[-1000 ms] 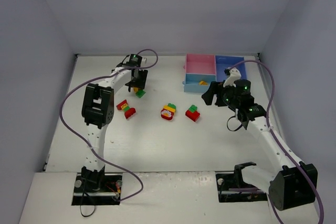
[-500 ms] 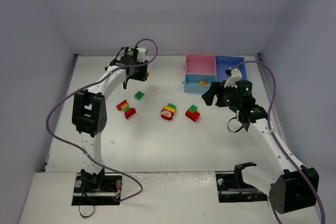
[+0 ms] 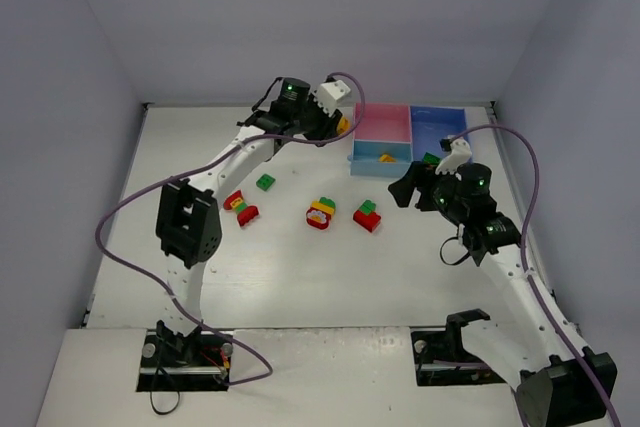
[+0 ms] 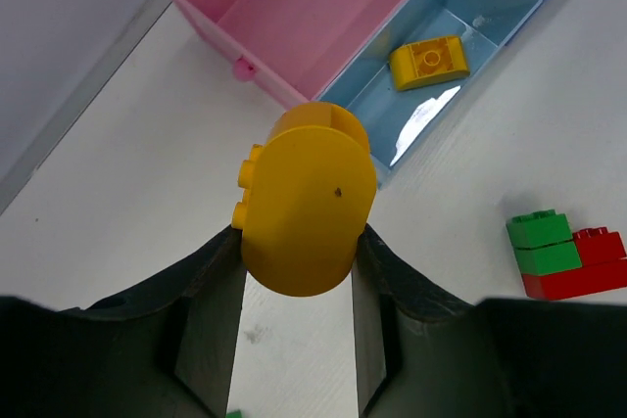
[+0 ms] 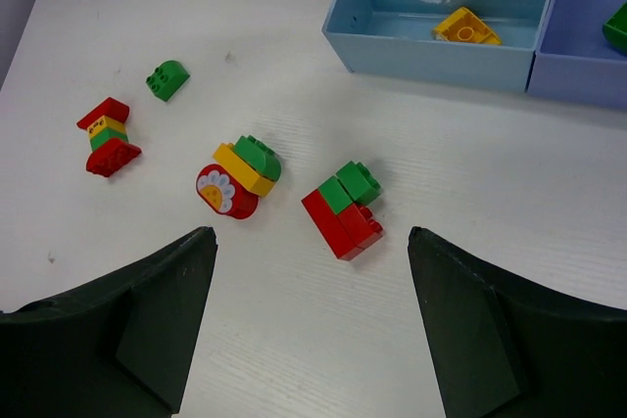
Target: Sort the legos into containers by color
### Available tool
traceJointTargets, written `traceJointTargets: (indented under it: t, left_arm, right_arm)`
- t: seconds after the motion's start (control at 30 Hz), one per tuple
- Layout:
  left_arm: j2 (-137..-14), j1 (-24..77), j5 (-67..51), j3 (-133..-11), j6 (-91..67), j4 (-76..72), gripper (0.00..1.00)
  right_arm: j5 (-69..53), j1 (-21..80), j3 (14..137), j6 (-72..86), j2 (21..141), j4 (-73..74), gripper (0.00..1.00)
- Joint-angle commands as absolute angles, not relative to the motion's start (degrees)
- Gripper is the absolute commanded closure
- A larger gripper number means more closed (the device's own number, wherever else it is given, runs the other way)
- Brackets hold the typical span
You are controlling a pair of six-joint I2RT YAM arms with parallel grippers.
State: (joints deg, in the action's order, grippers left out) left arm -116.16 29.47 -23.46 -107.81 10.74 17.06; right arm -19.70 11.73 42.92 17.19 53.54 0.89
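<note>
Red-green clumps wait unsorted on the counter below the right hand, spread and empty. Beyond, the left hand clamps a yellow brick aloft beside the pink tray. Next it must reach the light blue tray, which holds another yellow brick, and release.

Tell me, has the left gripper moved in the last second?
Yes. The left gripper, shut on a yellow brick, has gone right and farther back, from over the green brick to beside the pink tray.
</note>
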Motion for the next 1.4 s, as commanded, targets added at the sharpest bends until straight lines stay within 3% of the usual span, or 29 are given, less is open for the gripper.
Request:
traceJointTargets:
  t: [0.0,0.77,0.8,0.9,0.93,1.07,1.37]
  left_arm:
    - [-117.4,31.4,-25.1,-114.7,16.1,13.5,0.94]
    - [-138.9,38.1,-21.7,-134.5,20.6,12.8,0.92]
    - [-139.1,38.1,-21.5,-134.5,20.6,12.8,0.91]
    - [-139.1,38.1,-21.4,-134.1,20.3,12.9,0.71]
    - [-139.0,38.1,-21.3,-133.9,20.2,12.9,0.6]
    - [-136.1,38.1,-20.3,-131.2,18.6,10.2,0.35]
    - [-121.5,35.6,-10.9,-119.3,9.7,7.5,0.32]
  right_arm:
    - [-18.0,12.1,41.7,19.4,50.0,-0.3,0.24]
    - [-18.0,12.1,39.1,19.7,43.2,8.0,0.24]
    - [-18.0,12.1,39.1,19.5,43.2,8.0,0.24]
    - [-17.8,12.1,39.0,19.0,43.2,8.3,0.24]
    - [-17.8,12.1,38.9,18.9,43.2,8.4,0.24]
    - [-18.0,12.1,38.6,18.8,43.2,8.6,0.24]
    - [-18.7,12.1,39.9,16.7,44.2,8.6,0.24]
